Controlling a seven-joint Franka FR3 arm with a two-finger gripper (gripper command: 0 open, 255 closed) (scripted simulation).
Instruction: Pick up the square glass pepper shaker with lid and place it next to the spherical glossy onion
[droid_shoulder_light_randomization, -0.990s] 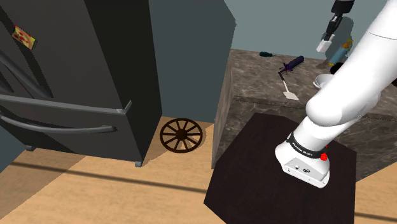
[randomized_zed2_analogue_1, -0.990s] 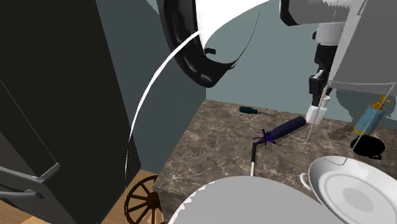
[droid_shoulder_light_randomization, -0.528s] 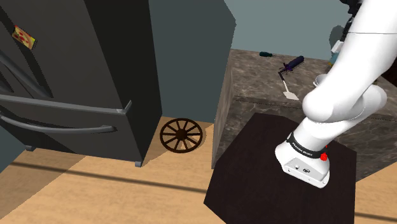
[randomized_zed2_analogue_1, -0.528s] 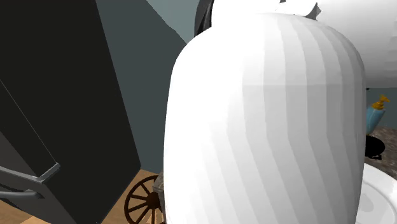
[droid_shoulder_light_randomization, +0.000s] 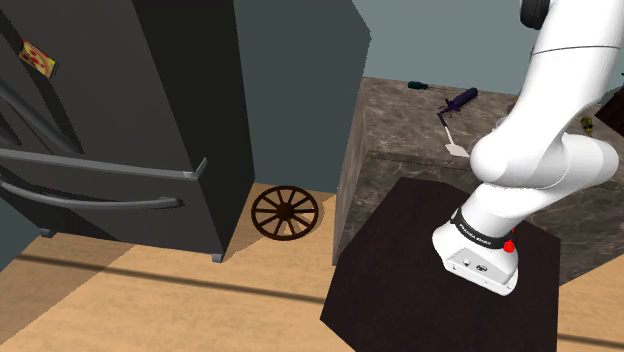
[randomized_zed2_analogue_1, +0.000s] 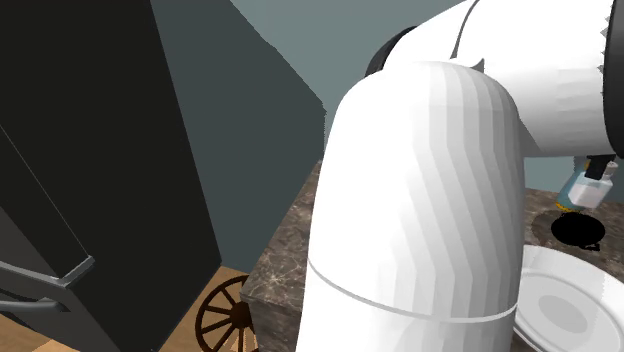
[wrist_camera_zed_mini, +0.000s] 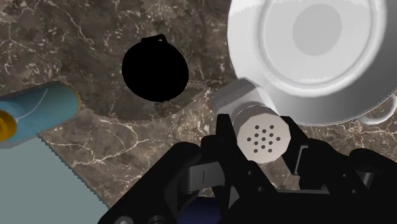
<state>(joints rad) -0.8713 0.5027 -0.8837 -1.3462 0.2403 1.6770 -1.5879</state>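
Observation:
In the wrist view my gripper (wrist_camera_zed_mini: 262, 145) is shut on the pepper shaker (wrist_camera_zed_mini: 257, 121), a pale square-bodied shaker. Its round lid with several small holes faces the camera. The black fingers (wrist_camera_zed_mini: 224, 130) clasp it on both sides and hold it above the dark marbled counter (wrist_camera_zed_mini: 95, 38). It hangs over the rim of a white bowl (wrist_camera_zed_mini: 356, 89). The onion is drawn as a black round shape with a small stalk (wrist_camera_zed_mini: 154, 67) and lies on the counter a short way from the shaker. It also appears in the second exterior view as a black blob (randomized_zed2_analogue_1: 578, 232).
A light blue bottle with a yellow end (wrist_camera_zed_mini: 35, 118) lies beyond the onion, near the counter edge. On the counter in the shoulder view are a green screwdriver (droid_shoulder_light_randomization: 418, 86), a dark purple tool (droid_shoulder_light_randomization: 462, 98) and a white spatula (droid_shoulder_light_randomization: 453, 142). A dark fridge (droid_shoulder_light_randomization: 120, 110) and a wooden wheel (droid_shoulder_light_randomization: 285, 213) stand on the left.
The arm has swung toward the shoulder view's right, carrying the shaker away from the purple tool, and the hand has left that view. The white arm now blocks much of the second exterior view.

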